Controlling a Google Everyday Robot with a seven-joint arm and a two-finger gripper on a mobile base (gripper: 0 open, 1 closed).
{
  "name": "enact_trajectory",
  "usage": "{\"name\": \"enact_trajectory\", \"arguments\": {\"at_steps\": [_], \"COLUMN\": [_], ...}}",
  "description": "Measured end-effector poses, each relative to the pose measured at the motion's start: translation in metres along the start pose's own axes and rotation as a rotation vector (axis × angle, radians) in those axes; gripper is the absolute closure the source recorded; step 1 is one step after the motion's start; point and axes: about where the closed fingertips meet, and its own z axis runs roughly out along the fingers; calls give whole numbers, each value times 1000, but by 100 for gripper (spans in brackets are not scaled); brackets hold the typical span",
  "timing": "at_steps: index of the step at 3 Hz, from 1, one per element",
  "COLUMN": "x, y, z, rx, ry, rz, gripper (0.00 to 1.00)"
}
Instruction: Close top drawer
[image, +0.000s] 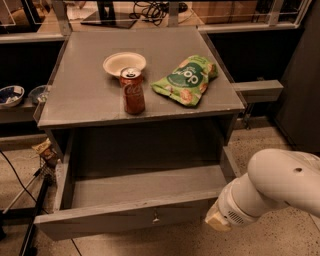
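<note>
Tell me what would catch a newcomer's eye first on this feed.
The top drawer gapes wide open at the bottom, its knobbed front pulled far out of the grey cabinet. Next comes the bulky white arm at lower right, with the gripper down by the drawer's right front corner. On the cabinet sit a cola can, a green snack bag and a white bowl.

1. On the table (85, 102), a soda can (133, 92) stands near the front edge, just before a paper bowl (124, 63).
2. A snack bag (186, 79) lies right of both.
3. Below the tabletop, the top drawer (100, 223) juts out forward, with its knob (155, 217) at mid-front.
4. The hand (216, 222) is at the right end of the drawer front, and its arm (280, 182) reaches in from the right.
5. Left of the table, a dish (10, 95) sits on a lower shelf.
</note>
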Motion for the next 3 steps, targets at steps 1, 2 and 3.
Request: {"name": "enact_trajectory", "arguments": {"at_steps": [1, 2, 3], "x": [-21, -43, -51], "y": [-13, -26, -26], "z": [10, 18, 30], "rx": [14, 28, 32], "ry": [-11, -32, -39], "rz": [-29, -43, -37], "gripper": [100, 100, 100]}}
